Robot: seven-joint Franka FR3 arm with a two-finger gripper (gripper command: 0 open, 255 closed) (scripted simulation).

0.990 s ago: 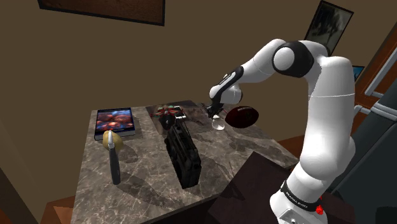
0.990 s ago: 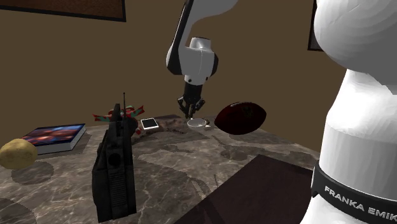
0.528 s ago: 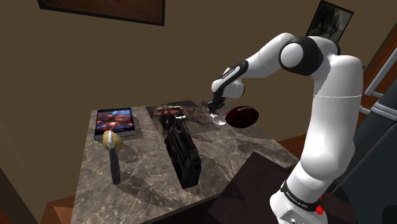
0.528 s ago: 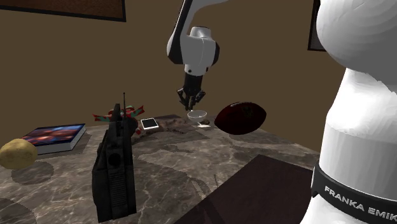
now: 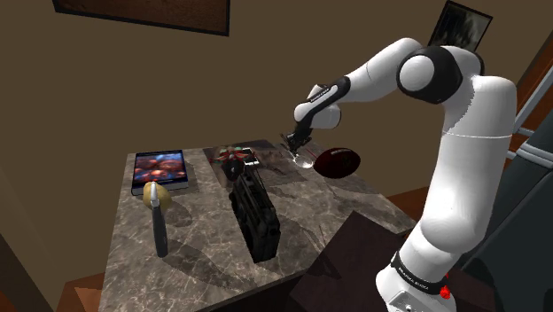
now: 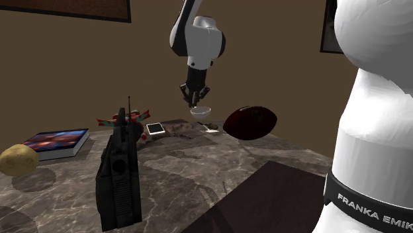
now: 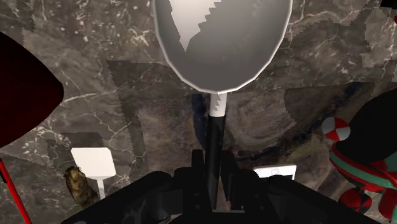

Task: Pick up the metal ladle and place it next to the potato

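Observation:
My black gripper [image 5: 294, 142] [image 6: 192, 98] [image 7: 215, 175] is shut on the dark handle of the ladle [image 7: 216, 127]. The ladle's pale grey bowl [image 5: 305, 158] [image 6: 200, 111] [image 7: 219, 38] hangs below the fingers, lifted off the marble table [image 5: 204, 244] near its far edge, beside a dark red football [image 5: 338, 162] [image 6: 248, 122]. The yellowish potato [image 5: 156, 193] [image 6: 18, 159] lies far off on the table toward the shoulder view's left, in front of a book [image 5: 159, 170] [image 6: 56, 141].
A long black radio stands in the table's middle, between ladle and potato. A dark-handled tool [image 5: 159, 232] rests against the potato. A red-and-green toy [image 5: 232, 155] [image 6: 122, 120] [image 7: 356, 159] and a small white card [image 6: 155, 128] sit at the back.
The gripper has risen with the ladle, lifting its bowl off the table and drifting slightly toward the shoulder view's left. Nothing else on the table has moved.

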